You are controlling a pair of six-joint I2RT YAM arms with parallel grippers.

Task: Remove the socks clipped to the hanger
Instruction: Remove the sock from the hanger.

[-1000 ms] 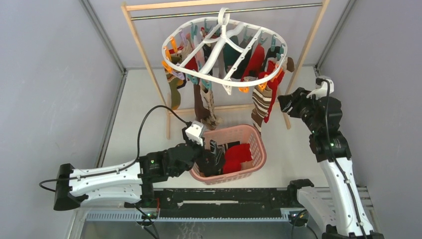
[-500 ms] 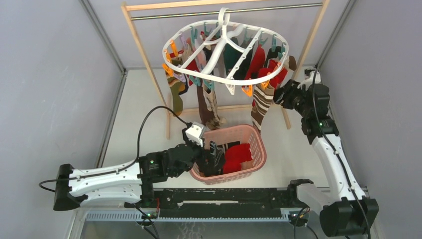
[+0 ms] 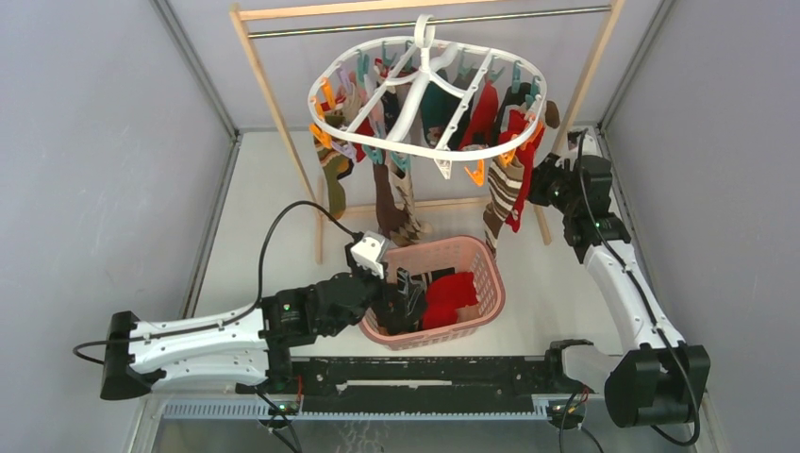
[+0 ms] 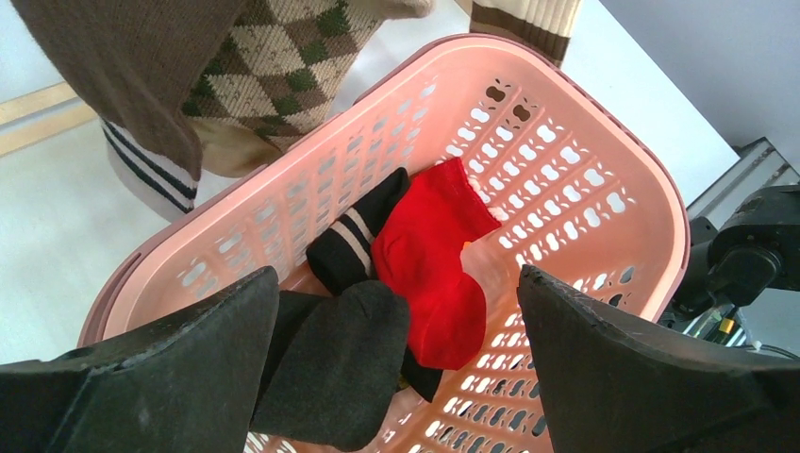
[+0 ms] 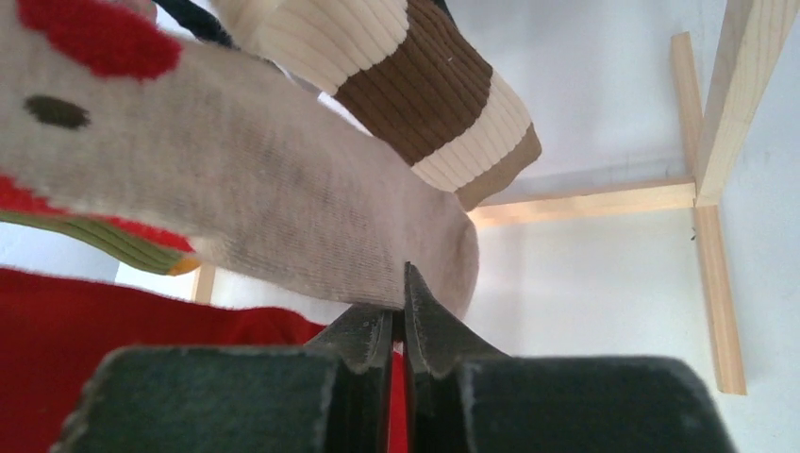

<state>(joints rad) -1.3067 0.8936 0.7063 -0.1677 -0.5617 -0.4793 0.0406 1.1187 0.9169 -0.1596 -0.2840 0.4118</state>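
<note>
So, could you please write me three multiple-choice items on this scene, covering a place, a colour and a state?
1. Relative to the pink basket, the left gripper is: A underneath it; B above its opening; C far behind it.
2. The sock lying uppermost in the basket is: A red; B teal; C yellow.
3. The left gripper's jaws are: A shut on a sock; B shut empty; C wide open.
Answers: 1 B, the basket's inside fills its wrist view; 2 A, the red sock lies over the black socks; 3 C, its fingers stand far apart.
</note>
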